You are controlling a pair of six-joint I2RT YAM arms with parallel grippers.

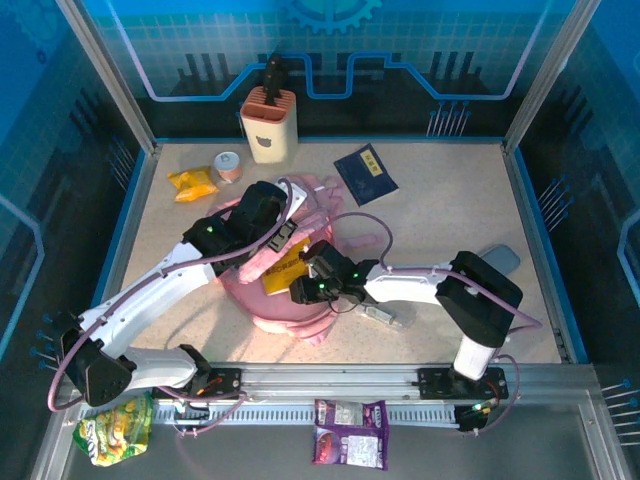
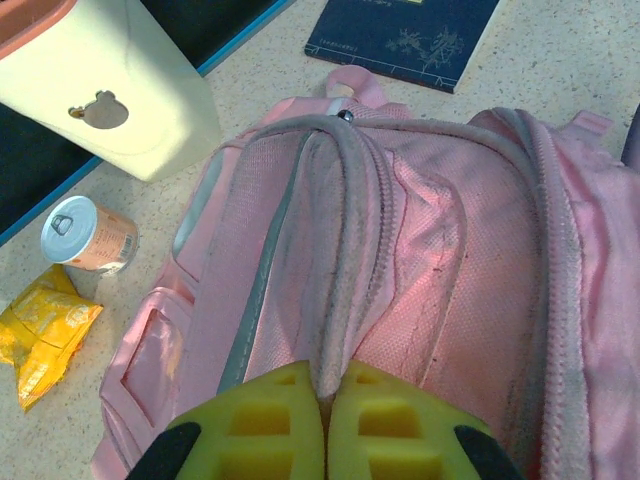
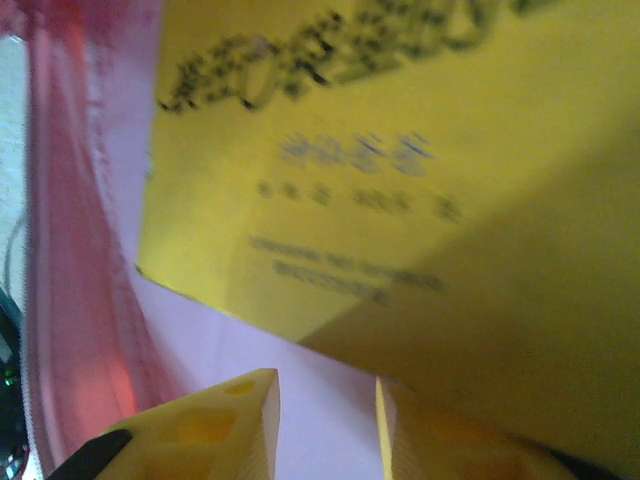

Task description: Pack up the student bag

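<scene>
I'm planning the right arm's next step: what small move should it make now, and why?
Probably push the yellow book deeper into the student bag. It lies just ahead of the right tool, which is open, while the left tool pinches the bag's zip edge.

- Robotics lab test cell: aluminium posts point(image 1: 108, 75) frame blue gear-print panels point(image 1: 420, 40).
- Left arm point(image 1: 150, 292) and right arm point(image 1: 410, 283) bolted to a rail point(image 1: 330, 378) at a speckled table point(image 1: 450, 230).

Bright, even overhead light casts soft shadows on the table point(image 1: 440, 230). The left wrist view shows the student bag point(image 2: 420, 240) sharply. In the right wrist view, print on the yellow book point(image 3: 400, 150) is blurred.
</scene>
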